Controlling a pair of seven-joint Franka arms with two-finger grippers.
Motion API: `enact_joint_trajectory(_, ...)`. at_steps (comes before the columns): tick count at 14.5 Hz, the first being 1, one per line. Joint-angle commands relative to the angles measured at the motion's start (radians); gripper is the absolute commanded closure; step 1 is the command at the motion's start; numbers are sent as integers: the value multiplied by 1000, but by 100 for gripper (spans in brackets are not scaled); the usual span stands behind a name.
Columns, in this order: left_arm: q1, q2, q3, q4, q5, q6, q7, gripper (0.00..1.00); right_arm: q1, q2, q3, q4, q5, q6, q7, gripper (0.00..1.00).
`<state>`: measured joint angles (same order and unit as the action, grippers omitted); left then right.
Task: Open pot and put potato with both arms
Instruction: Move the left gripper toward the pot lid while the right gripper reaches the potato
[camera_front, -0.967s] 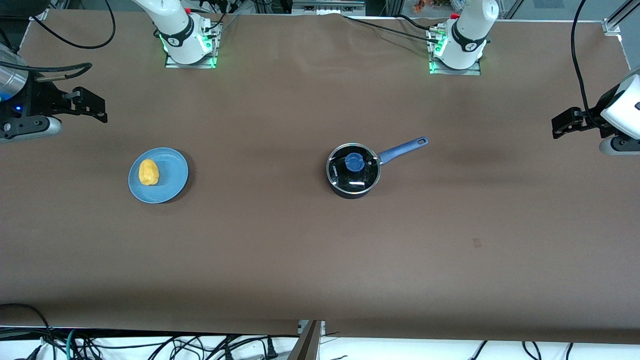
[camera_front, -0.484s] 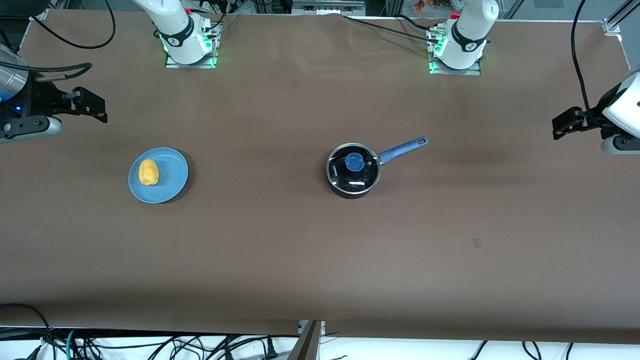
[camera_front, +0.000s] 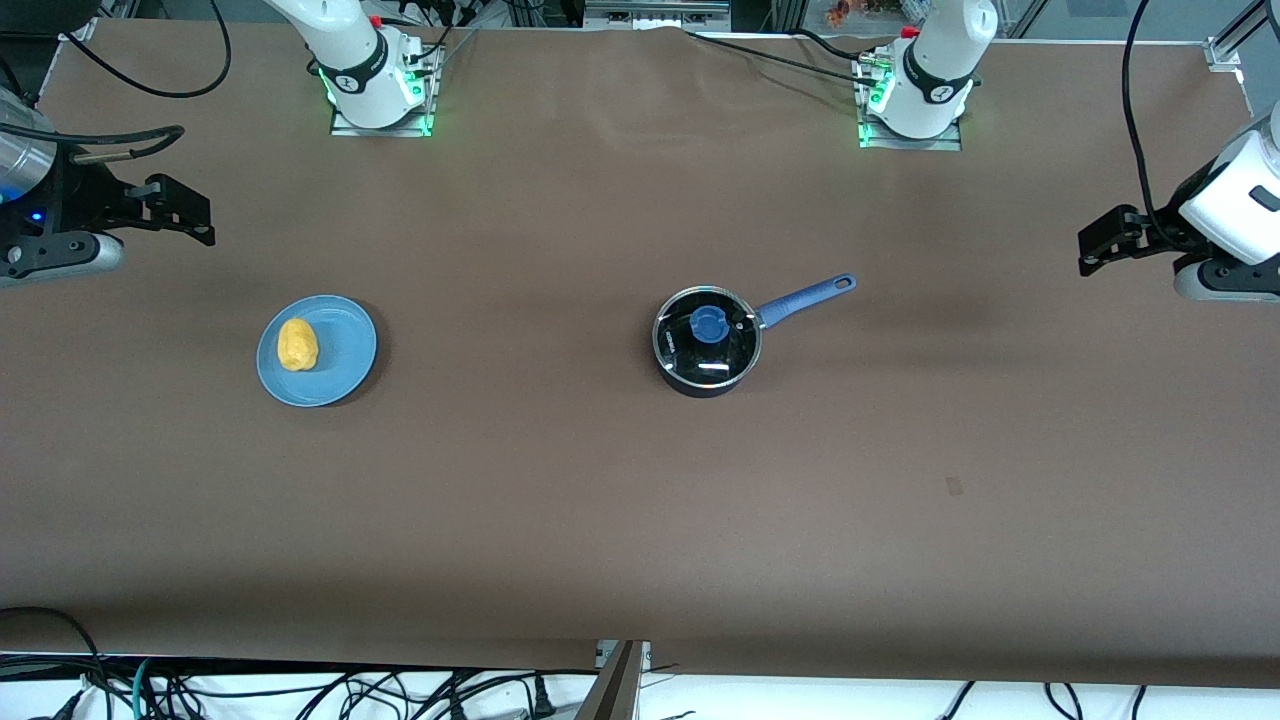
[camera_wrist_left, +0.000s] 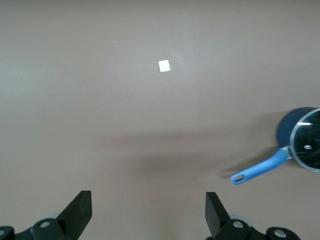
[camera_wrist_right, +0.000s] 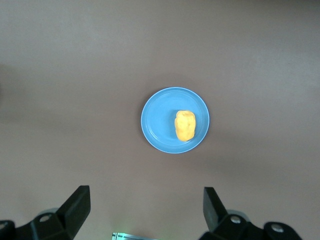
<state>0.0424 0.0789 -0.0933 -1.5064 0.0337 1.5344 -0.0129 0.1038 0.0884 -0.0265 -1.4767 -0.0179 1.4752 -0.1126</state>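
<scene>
The black pot (camera_front: 706, 345) stands mid-table, its glass lid with blue knob (camera_front: 710, 324) on, its blue handle (camera_front: 805, 297) toward the left arm's end; it also shows in the left wrist view (camera_wrist_left: 303, 140). The yellow potato (camera_front: 297, 344) lies on a blue plate (camera_front: 345, 350) toward the right arm's end, also in the right wrist view (camera_wrist_right: 184, 125). My left gripper (camera_front: 1108, 242) hangs open and empty over the table's left-arm end. My right gripper (camera_front: 180, 210) hangs open and empty over the right-arm end, near the plate.
A small white square mark (camera_wrist_left: 164, 65) lies on the brown table cover; it shows as a faint patch in the front view (camera_front: 954, 486). The arm bases (camera_front: 375, 95) (camera_front: 915, 105) stand at the table's edge farthest from the front camera. Cables hang below the near edge.
My left gripper has moved a little toward the pot. The right arm, pot and potato have not moved.
</scene>
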Motion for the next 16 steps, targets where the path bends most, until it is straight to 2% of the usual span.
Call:
enact_joint_trajectory(1, -9, 25, 0, 17, -60, -40, 13, 0, 1, 10, -1, 24, -2, -6, 11, 0)
enact_joint_trajectory(2, -19, 62, -9, 28, -67, -77, 13, 0, 1, 11, 0, 24, -4, -4, 11, 0)
enact_joint_trajectory(5, -88, 90, -19, 12, -54, -115, 11, 0, 2, 11, 0, 24, -2, -6, 11, 0)
enact_joint_trajectory(7, -99, 171, -19, 23, -52, -202, 16, 0, 10, 25, 2, 24, -2, 7, 4, 0)
enact_joint_trajectory(9, -99, 170, -20, 23, -73, -209, 19, 0, 16, 45, 0, 23, -11, 23, -1, 0)
enact_joint_trajectory(13, -113, 168, -62, -6, -222, -159, -200, 0, 13, 97, -3, 15, -1, 80, -2, 0)
enact_joint_trajectory(16, -115, 168, -138, -78, -241, -29, -252, 0, 13, 148, -1, 13, -4, 82, -4, 0)
